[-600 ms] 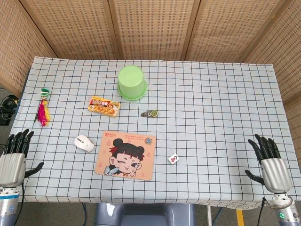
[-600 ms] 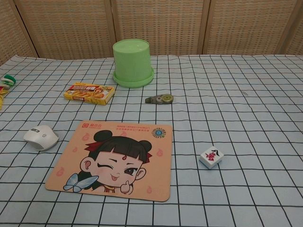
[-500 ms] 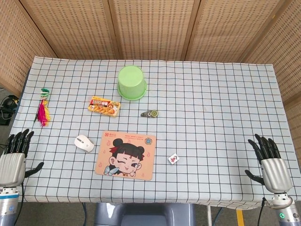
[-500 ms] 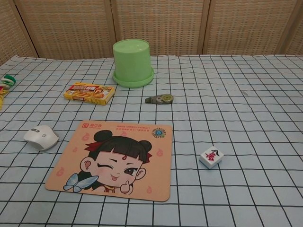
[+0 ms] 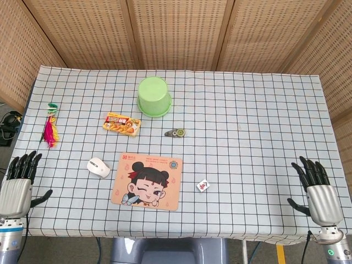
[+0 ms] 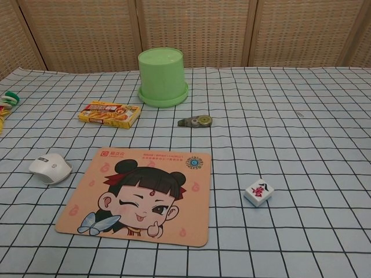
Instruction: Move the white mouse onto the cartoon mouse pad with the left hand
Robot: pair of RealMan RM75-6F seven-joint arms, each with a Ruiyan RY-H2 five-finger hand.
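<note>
The white mouse (image 5: 98, 167) (image 6: 50, 168) lies on the checked cloth just left of the cartoon mouse pad (image 5: 147, 181) (image 6: 139, 195), apart from it. My left hand (image 5: 17, 184) hovers at the table's near left corner, fingers spread and holding nothing, well left of the mouse. At the near right corner my right hand (image 5: 318, 187) is likewise spread and empty. Neither hand shows in the chest view.
An upturned green cup (image 5: 154, 95) stands at the back, with a yellow snack box (image 5: 121, 124) left of it and a correction-tape roller (image 5: 176, 132) in front. A mahjong tile (image 5: 203, 185) lies right of the pad. A feathered toy (image 5: 50, 127) lies at the far left.
Both hands have stayed where they were. The mouse and the other objects have not moved.
</note>
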